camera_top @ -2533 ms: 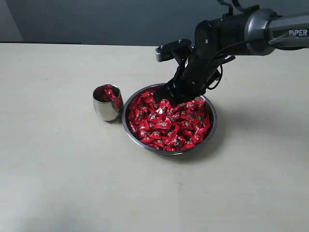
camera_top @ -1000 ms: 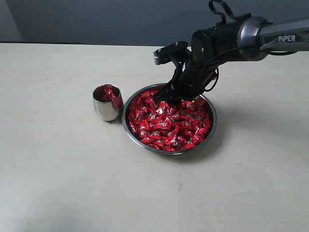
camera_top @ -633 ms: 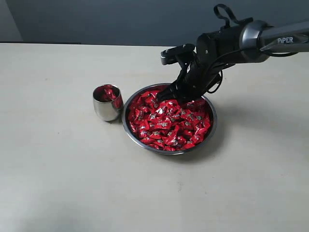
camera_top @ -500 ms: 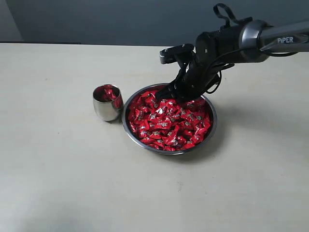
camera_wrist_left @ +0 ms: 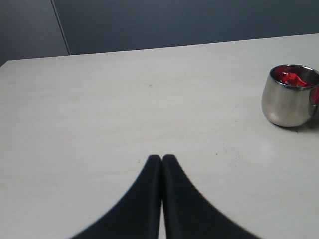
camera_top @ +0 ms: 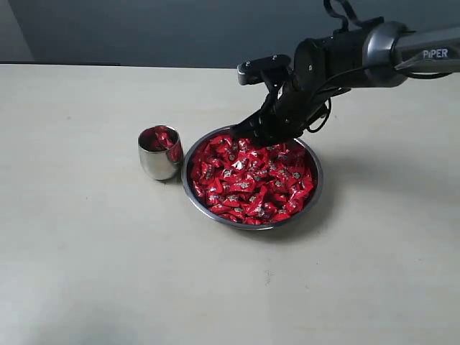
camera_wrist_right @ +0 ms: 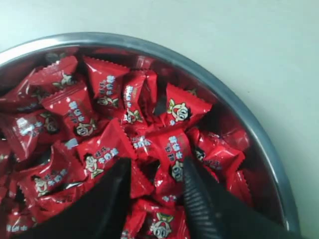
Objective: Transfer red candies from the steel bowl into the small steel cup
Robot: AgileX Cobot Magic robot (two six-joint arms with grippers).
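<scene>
Right gripper [camera_wrist_right: 155, 170] first: its two dark fingers stand apart with nothing between them, released and poised just above the heap. Straight below that gap lie the red candies [camera_wrist_right: 174, 112], so the coming move, by my reckoning, is a plain drop and pinch. The wrappers lie every which way, overlapping, so there is no single long axis to line up with.

In the exterior view the right gripper [camera_top: 251, 133] hangs over the twelve o'clock edge of the steel bowl [camera_top: 248, 225], and the pile spreads from there toward six. The candies are glossy, crinkled pillows with a pale mark in the middle; slippery stuff, I'd guess. The bowl is wide, shallow and mirror-bright with a thin rim.

The small steel cup [camera_top: 159, 162] stands at the bowl's nine o'clock, just beside the rim, rounded and polished, with some red already inside.

The left gripper [camera_wrist_left: 162, 159] is clenched on nothing above the bare bench [camera_top: 108, 273], well apart from the cup. The right arm is clearly nearer.
</scene>
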